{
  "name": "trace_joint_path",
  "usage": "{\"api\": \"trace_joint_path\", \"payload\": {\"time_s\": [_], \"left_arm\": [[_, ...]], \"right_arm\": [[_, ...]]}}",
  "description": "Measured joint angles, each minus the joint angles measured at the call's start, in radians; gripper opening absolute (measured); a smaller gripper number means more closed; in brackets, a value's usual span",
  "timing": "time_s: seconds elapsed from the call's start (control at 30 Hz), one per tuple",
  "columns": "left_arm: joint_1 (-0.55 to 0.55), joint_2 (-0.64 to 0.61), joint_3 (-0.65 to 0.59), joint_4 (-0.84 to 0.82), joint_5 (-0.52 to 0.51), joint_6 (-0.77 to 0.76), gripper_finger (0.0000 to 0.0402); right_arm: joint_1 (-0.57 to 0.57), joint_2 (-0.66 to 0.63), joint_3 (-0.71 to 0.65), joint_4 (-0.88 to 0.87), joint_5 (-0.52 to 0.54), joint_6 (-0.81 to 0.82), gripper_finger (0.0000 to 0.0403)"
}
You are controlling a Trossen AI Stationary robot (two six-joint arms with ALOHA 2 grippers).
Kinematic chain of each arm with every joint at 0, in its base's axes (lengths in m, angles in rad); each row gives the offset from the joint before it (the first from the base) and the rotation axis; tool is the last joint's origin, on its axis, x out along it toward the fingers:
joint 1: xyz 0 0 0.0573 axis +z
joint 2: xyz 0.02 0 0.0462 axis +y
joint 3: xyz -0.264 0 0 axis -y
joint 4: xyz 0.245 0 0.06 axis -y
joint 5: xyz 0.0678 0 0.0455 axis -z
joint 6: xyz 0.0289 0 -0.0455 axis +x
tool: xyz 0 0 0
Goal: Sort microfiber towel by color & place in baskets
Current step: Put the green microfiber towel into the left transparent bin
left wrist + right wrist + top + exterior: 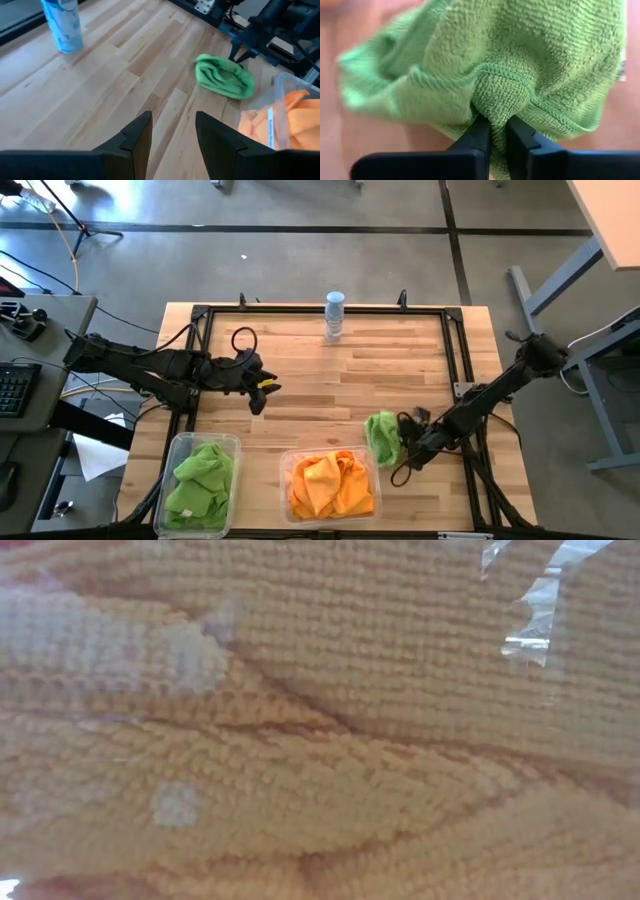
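A bright green microfiber towel (381, 435) lies bunched on the wooden table near its right front, just right of the wider basket (366, 455). My right gripper (405, 442) is at the towel's right side and shut on it. The wider basket holds orange towels (328, 485). The narrower basket (232, 442) at the front left holds green towels (202, 480). My left gripper (258, 387) hovers open over the table's left half with nothing between its fingers (140, 135). The low view is filled by orange cloth (320, 740). My right gripper pinches a bunched fold of the green towel with its hemmed edge (501, 95) beyond its two fingertips (480, 135). The fingers slant down at it from the table's right side. The rest of the towel (225, 77) lies slack on the table.
A small clear bottle (334, 315) stands upright at the table's far edge, in the middle. A black frame (455, 350) runs round the table top. Bare wood lies between the bottle and the baskets.
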Motion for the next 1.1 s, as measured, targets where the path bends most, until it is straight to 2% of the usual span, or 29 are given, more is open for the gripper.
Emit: {"api": "trace_joint_path", "payload": {"time_s": [0.13,0.37,0.47,0.57,0.7,0.9,1.1], "left_arm": [[0.004,0.0,0.0,0.005,-0.015,0.0,0.0137],[0.049,0.0,0.0,0.005,-0.035,0.04,0.0137],[0.076,0.0,0.0,0.015,-0.052,0.086,0.0137],[0.099,0.0,0.0,0.036,-0.056,0.126,0.0137],[0.123,0.0,0.0,0.084,-0.055,0.168,0.0137],[0.136,0.0,0.0,0.148,-0.052,0.146,0.0137],[0.136,0.0,0.0,0.165,-0.056,0.165,0.0137]], "right_arm": [[0.0,-0.106,0.001,-0.108,0.106,0.117,0.0034],[-0.024,-0.327,0.003,-0.155,0.305,0.205,0.0006],[-0.072,-0.396,0.03,-0.156,0.392,0.188,0.001],[-0.145,-0.425,0.096,-0.152,0.431,0.072,0.0009],[-0.261,-0.411,0.222,-0.149,0.438,-0.122,0.0007],[-0.399,-0.323,0.406,-0.147,0.431,-0.299,0.0007],[-0.486,-0.147,0.544,-0.058,0.267,-0.432,0.0007]]}}
